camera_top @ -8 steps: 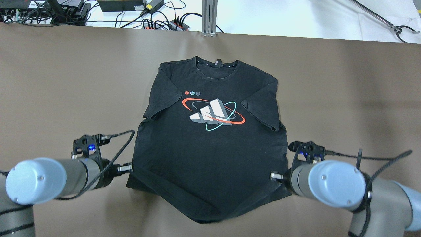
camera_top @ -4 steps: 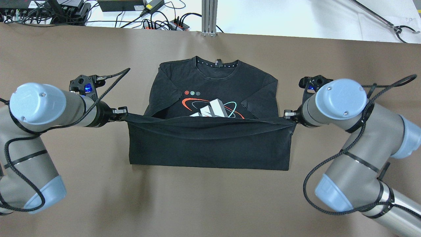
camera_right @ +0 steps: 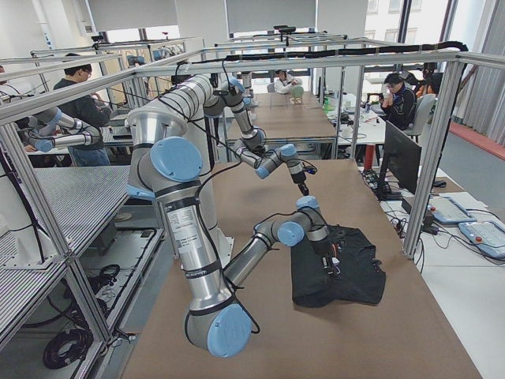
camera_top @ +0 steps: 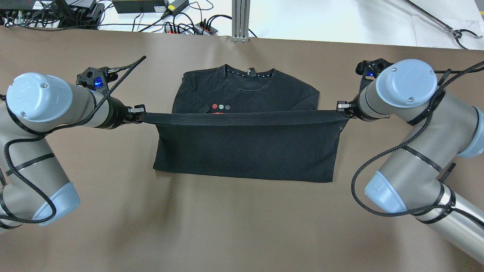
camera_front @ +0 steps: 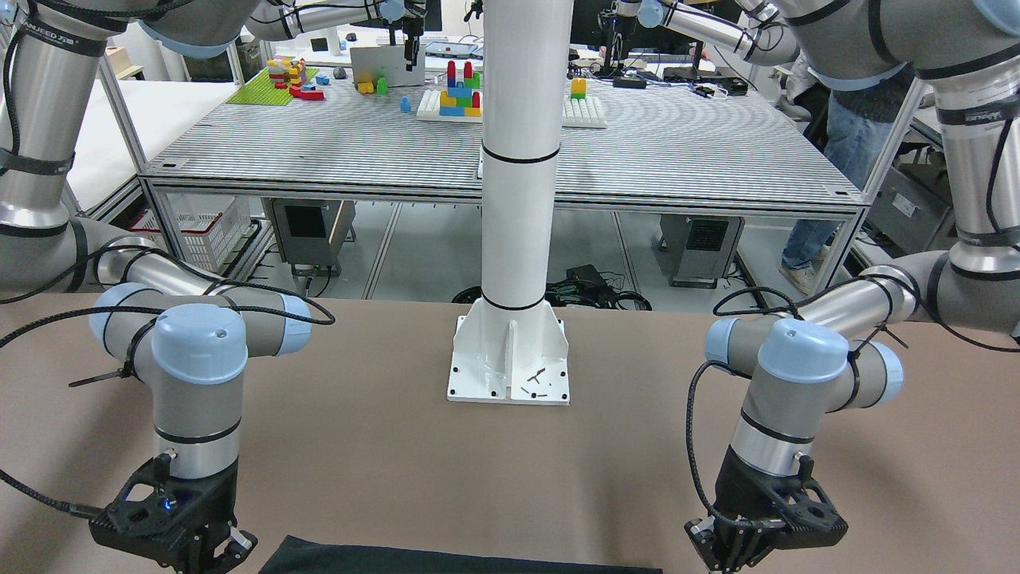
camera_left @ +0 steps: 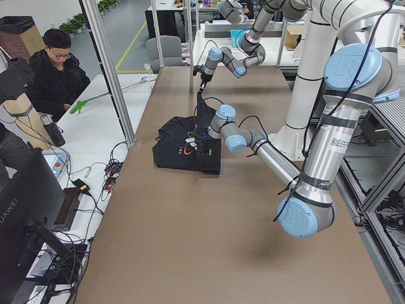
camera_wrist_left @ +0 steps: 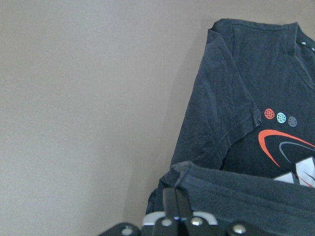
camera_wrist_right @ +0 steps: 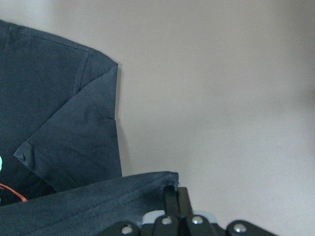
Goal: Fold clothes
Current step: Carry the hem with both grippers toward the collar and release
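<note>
A black T-shirt [camera_top: 245,151] lies at the middle of the brown counter [camera_top: 242,226], its collar [camera_top: 249,72] on the side away from the robot. Its lower half is doubled up over the front. The hem [camera_top: 242,118] runs taut and straight across the chest, raised off the cloth beneath, just short of three small dots [camera_top: 221,107] of the print. Most of the logo is hidden under it. The left hand [camera_top: 139,114] is clenched on the hem's left corner and the right hand [camera_top: 343,109] on its right corner. Each wrist view shows the fingers pressed together with a cloth corner pinched at their tips. The fold [camera_top: 242,176] rests on the counter on the robot's side. The left sleeve [camera_wrist_left: 216,123] and right sleeve [camera_wrist_right: 74,142] lie flat beyond the hem. A white pillar [camera_front: 518,199] stands on the counter between the arms, well apart from the T-shirt.
</note>
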Motion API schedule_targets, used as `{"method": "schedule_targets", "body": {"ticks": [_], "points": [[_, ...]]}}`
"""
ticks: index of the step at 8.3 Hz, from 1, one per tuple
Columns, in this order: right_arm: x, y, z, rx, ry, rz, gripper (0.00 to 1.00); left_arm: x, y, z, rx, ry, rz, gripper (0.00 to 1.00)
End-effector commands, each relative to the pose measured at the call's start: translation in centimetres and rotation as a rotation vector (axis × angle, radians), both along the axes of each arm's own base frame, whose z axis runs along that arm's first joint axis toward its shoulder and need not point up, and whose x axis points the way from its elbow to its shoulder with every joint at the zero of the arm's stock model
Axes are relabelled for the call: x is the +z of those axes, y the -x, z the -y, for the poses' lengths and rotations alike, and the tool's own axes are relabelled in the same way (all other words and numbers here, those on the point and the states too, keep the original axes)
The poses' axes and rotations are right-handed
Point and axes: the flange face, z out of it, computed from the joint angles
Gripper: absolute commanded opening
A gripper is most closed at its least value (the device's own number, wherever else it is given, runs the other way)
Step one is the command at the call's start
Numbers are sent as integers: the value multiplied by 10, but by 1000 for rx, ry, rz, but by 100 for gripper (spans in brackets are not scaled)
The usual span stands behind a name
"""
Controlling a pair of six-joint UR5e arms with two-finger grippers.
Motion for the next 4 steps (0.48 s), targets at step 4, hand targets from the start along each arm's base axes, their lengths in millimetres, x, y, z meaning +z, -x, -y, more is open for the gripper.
{"method": "schedule_targets", "body": {"ticks": [4], "points": [[53,68,101,5,-19,-18,0,-12,-61,153,-62,65,104,0]]}}
